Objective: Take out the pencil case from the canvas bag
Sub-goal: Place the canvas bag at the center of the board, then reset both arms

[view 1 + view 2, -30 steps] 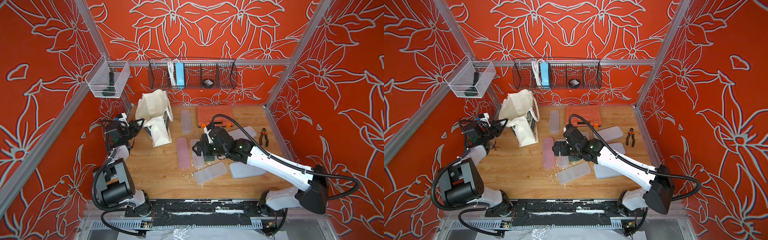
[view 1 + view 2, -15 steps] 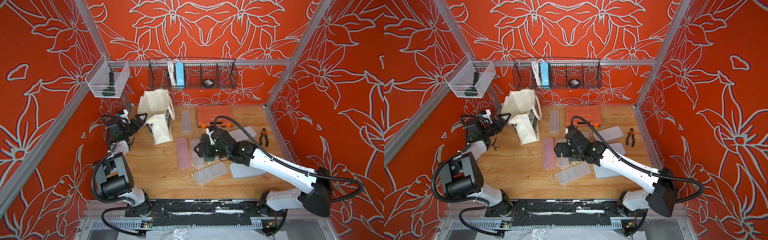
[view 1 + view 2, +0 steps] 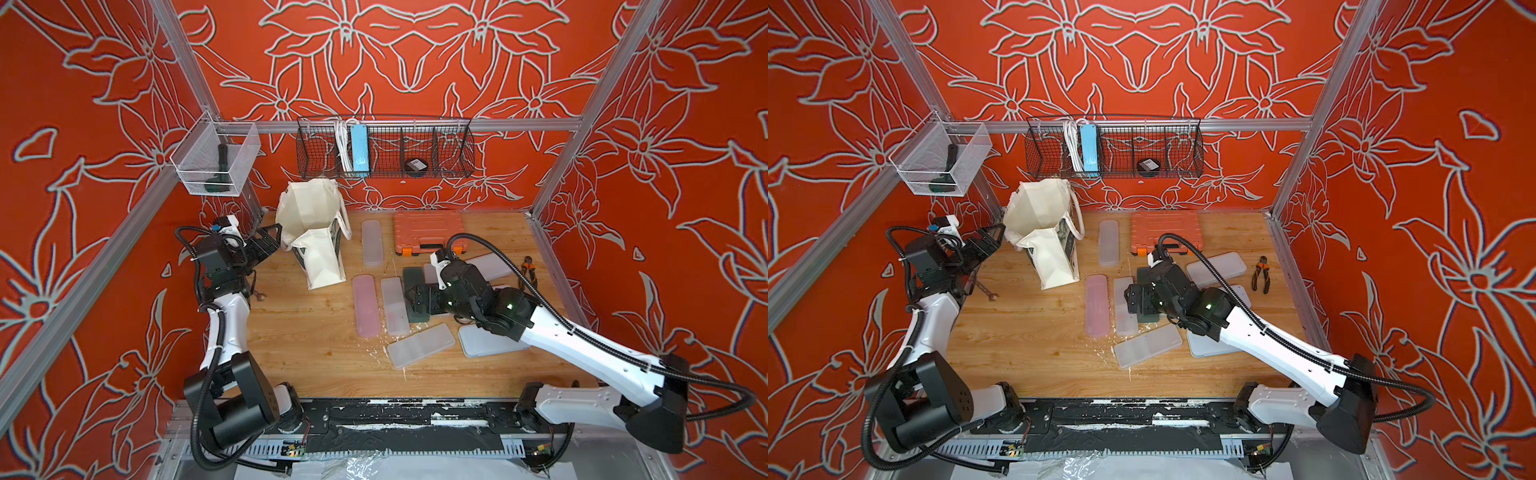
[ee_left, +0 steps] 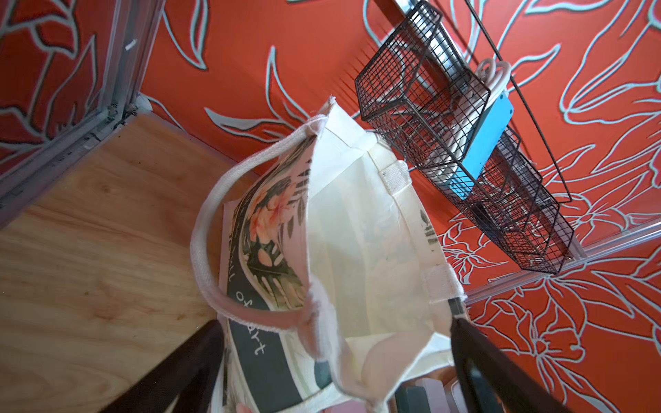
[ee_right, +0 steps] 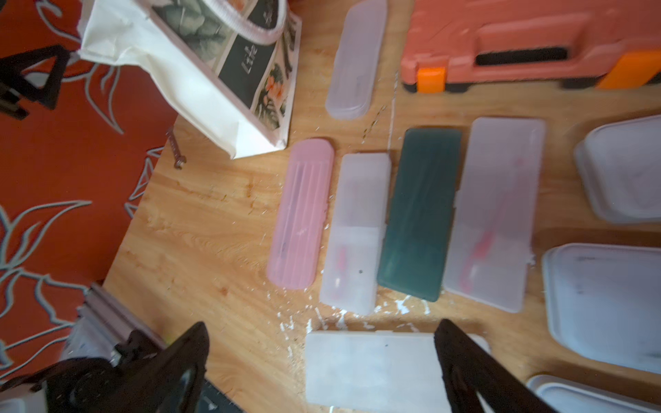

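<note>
The cream canvas bag (image 3: 311, 232) (image 3: 1046, 232) stands with its mouth open at the back left of the wooden table. My left gripper (image 3: 270, 241) (image 4: 332, 375) is open at the bag's left rim. In the left wrist view the rim and a handle (image 4: 204, 250) lie loose between its spread fingers (image 4: 179, 368). Only cream cloth shows inside the bag. Pencil cases lie on the table: a pink one (image 5: 302, 214), a clear one (image 5: 356, 232) and a dark green one (image 5: 418, 211). My right gripper (image 3: 413, 301) (image 5: 322, 368) hovers open over them, holding nothing.
An orange tool case (image 3: 430, 232) sits at the back. Flat clear boxes (image 3: 422, 345) and lidded tubs (image 3: 486, 345) crowd the right half. Pliers (image 3: 1261, 274) lie at the right edge and a small wrench (image 3: 986, 291) near my left arm. A wire basket (image 3: 384, 151) hangs on the back wall.
My left gripper has opened and let go of the bag's rim, and the bag has settled more upright. My right gripper has lifted a little over the cases.
</note>
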`<action>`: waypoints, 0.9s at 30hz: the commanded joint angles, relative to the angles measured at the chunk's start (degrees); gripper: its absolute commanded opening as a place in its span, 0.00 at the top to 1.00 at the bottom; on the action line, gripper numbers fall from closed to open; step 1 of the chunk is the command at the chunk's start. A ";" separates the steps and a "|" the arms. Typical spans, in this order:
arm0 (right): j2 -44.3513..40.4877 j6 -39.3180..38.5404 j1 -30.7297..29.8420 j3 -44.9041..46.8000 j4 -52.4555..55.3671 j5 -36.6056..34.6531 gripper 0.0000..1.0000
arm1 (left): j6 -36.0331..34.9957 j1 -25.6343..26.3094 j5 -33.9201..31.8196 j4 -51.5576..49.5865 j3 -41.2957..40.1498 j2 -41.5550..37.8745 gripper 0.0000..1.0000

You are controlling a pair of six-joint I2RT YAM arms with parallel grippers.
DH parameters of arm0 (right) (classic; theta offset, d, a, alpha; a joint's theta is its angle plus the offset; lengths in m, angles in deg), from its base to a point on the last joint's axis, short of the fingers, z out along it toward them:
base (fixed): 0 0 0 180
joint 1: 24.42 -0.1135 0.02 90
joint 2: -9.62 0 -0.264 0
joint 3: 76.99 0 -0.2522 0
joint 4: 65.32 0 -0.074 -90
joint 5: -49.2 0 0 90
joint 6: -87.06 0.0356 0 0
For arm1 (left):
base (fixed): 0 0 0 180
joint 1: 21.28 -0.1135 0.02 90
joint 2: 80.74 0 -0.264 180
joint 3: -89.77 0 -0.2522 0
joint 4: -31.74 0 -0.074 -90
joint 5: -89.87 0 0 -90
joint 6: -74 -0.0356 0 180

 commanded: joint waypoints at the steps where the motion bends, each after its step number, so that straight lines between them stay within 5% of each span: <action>1: -2.85 -5.82 1.19 2.56 2.78 -10.18 0.01 | -6.35 0.02 -1.33 -5.15 -2.95 -4.89 0.02; 12: -8.61 -14.51 11.68 10.72 -2.71 -16.12 0.01 | -13.86 0.07 3.18 -1.11 -20.20 -19.04 0.02; 20: -12.26 -23.82 16.38 26.28 -22.52 -27.23 0.01 | -17.96 4.33 -0.11 12.71 -30.89 -16.78 0.02; 27: -12.36 -26.93 25.43 36.89 -37.74 -23.89 0.02 | -19.94 9.51 -5.21 19.86 -34.85 -10.81 0.02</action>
